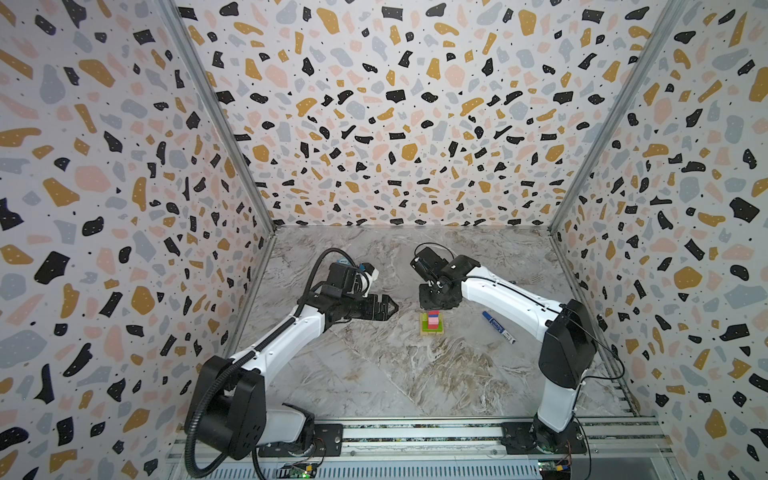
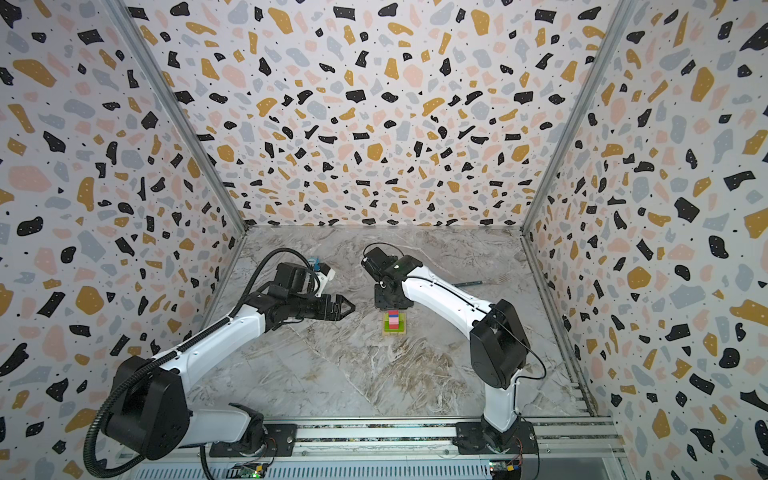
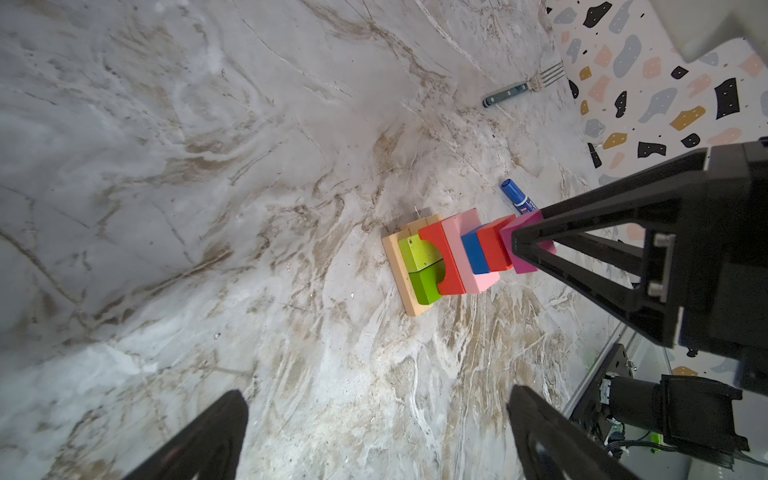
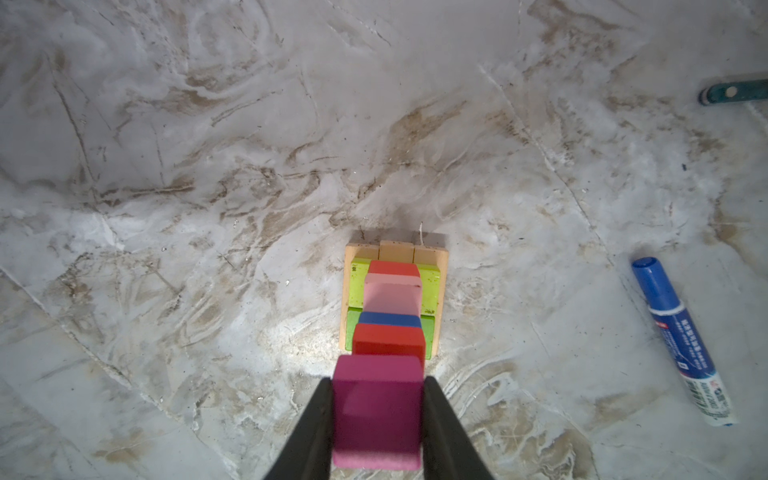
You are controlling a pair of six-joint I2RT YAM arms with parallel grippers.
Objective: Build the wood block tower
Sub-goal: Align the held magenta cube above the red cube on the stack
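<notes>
Two hands flank the tower (image 1: 432,323), which stands near the middle of the marble worktop (image 1: 374,374). The right hand (image 4: 378,380) is closed on the magenta cube (image 4: 376,411), with one finger pressed to each side face, and holds it at the very top of the stack. In the left wrist view that cube meets the orange-red cube (image 3: 492,245) beneath it. Lower down come a blue cube (image 4: 388,319), then a pink block (image 4: 392,297) touching a red arched block (image 3: 440,257). Under these, two lime-green blocks (image 4: 358,282) lie side by side. Three tan oblongs (image 4: 353,253) form the square base, flat on the worktop. The left hand (image 1: 390,308) hangs to the left of the tower and apart from it, its jaws spread wide with nothing between them. A blue-capped marker pen (image 4: 681,340) lies on the worktop to the right of the tower. A fork (image 3: 523,87) lies farther back, with its tines close to the side wall.
</notes>
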